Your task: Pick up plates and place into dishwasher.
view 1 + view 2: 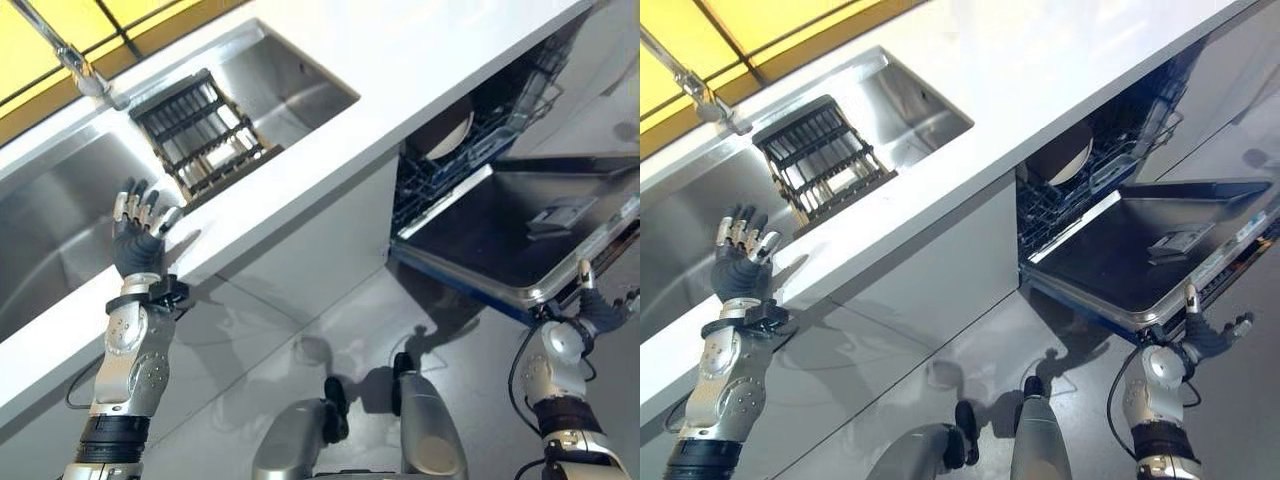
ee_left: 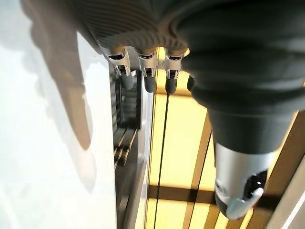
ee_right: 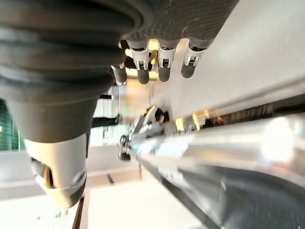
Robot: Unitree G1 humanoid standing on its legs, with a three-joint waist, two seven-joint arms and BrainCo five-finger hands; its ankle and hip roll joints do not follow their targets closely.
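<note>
Left hand (image 1: 140,232) raised at the front edge of the white counter (image 1: 400,90), fingers straight and spread, holding nothing. Just past it, in the steel sink (image 1: 290,85), stands a black dish rack (image 1: 200,130); something pale shows between its bars, maybe a plate lying flat, too hidden to say.

Right hand (image 1: 1208,335) low, beside the front edge of the open dishwasher door (image 1: 1150,250). Fingers relaxed, nothing held, judging from its wrist view.

1 plate (image 1: 448,132) stands upright in the lower basket (image 1: 440,170) of the dishwasher, behind the dropped door.

Step in hand, as I judge it: left hand reaching toward the rack for the next plate. No plate in either hand.

To do it well:
- Carry the left hand over the sink rim before lowering, so the fingertips do not catch the counter edge.
- Come at the rack from above; bars run close together, so thumb and fingers should take a plate by its rim.
- Confirm that a plate is really there before closing.
- Keep the right hand clear of the door edge, or a knock may swing it.
</note>
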